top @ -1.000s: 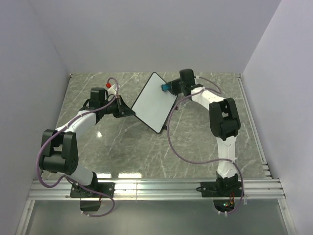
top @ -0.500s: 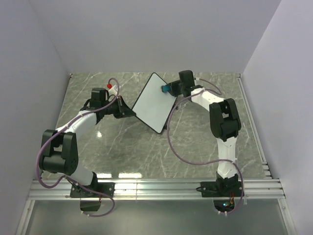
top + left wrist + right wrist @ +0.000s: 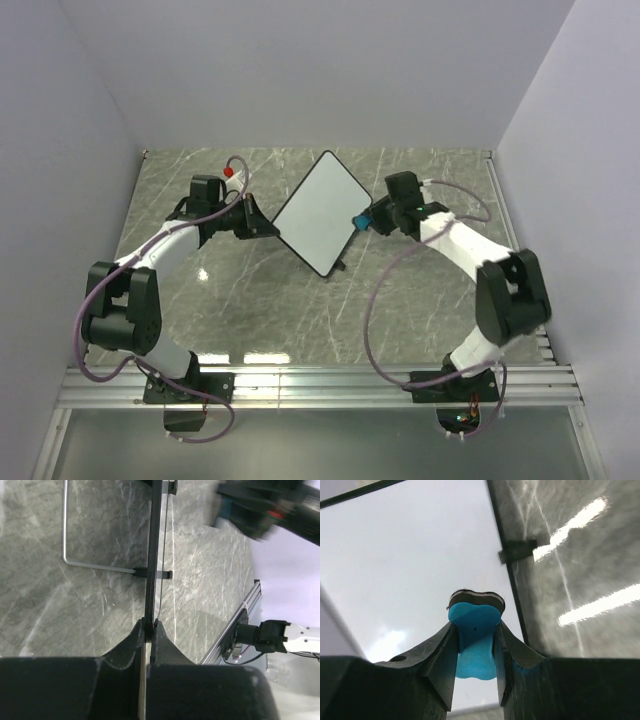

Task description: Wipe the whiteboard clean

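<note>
Holds board (image 3: pixel 320 212) raised and tilted mid-scene, pinched by its left corner in left gripper (image 3: pixel 270 228), to steady the face for wiping. Squeezes eraser (image 3: pixel 472 652) in right gripper (image 3: pixel 475 625), felt near board's right edge, for rubbing.
</note>
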You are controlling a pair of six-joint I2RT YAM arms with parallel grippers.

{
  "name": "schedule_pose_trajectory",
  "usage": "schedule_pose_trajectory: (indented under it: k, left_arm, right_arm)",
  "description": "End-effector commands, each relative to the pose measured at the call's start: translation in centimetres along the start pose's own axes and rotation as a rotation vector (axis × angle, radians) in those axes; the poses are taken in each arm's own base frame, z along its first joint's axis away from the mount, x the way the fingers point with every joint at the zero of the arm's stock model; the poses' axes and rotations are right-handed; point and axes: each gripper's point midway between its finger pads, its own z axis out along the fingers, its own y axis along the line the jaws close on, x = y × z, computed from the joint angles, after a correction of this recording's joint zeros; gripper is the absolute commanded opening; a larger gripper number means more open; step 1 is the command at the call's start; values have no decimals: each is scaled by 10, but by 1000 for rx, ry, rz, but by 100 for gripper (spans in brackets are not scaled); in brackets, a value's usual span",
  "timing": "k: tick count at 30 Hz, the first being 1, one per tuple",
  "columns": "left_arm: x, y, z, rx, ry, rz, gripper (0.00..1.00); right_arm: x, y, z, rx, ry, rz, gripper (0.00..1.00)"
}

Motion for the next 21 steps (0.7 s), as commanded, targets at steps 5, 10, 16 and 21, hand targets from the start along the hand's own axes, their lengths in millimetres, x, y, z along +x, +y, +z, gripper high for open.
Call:
schedule_pose_trajectory:
  k: [5,10,16,21]
  left_arm:
    - [-15,7,2,-84,2,68,0]
    - [-25,15,2,-148,-12,66,0]
    - [-35,18,0,-194,-26,55,9]
    - [-44,11,-8,-210,-46,67,29]
  right_arm:
    - [-15,-81,-68,181,-111,-209,0]
    - [4,-143,-76,303,-45,-226,0]
    - [14,-188,-79,409,6,-286,35]
    - [4,-182,-86,417,-26,-338,79]
